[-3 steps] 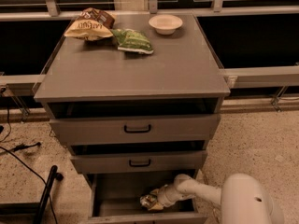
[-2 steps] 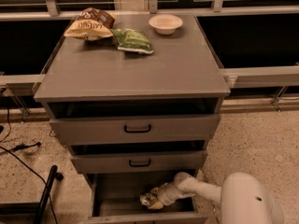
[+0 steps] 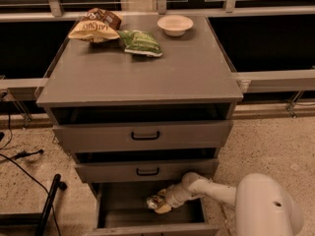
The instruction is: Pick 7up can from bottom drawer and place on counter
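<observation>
Gripper: the gripper (image 3: pixel 168 200) is inside the bottom drawer (image 3: pixel 115 205), right of its middle, at the end of the arm (image 3: pixel 211 190) that reaches in from the drawer's right side.
Can: the can (image 3: pixel 157 202) is in the drawer near its middle, tilted, pressed against the gripper's tip.
Hold: the gripper looks closed on the can, since the two sit together as one.
Change: a second ago the arm and can sat lower in the drawer; both are now a little higher, and nothing else has shifted.
Meaning: the grasp seems made and the lift begun. The can is not yet above the drawer's front wall.
Left to do: bring the can up out of the drawer and set it on the counter (image 3: pixel 147 77), well above the drawer.
</observation>
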Tool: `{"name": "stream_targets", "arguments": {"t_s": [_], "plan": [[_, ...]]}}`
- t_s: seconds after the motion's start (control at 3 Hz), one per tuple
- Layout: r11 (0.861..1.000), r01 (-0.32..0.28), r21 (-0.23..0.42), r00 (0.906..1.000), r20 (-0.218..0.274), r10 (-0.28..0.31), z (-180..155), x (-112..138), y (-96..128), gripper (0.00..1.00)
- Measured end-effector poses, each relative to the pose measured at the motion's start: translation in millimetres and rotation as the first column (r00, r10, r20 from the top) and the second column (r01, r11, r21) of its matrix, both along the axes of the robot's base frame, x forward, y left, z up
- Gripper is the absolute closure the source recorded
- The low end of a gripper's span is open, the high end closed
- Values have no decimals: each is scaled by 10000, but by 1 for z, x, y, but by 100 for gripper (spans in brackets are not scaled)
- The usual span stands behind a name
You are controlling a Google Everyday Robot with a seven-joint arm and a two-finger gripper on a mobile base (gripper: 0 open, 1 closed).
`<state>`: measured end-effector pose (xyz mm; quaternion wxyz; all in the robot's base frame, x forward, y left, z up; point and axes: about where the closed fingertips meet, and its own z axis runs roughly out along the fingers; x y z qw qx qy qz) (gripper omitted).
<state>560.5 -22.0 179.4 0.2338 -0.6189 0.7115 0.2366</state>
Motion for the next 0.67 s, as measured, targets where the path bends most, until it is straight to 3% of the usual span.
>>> {"name": "stream_targets", "arguments": {"t_s": [0.67], "plan": [[9998,84,-198,9988,480,-74,62,-8,-16,100]]}}
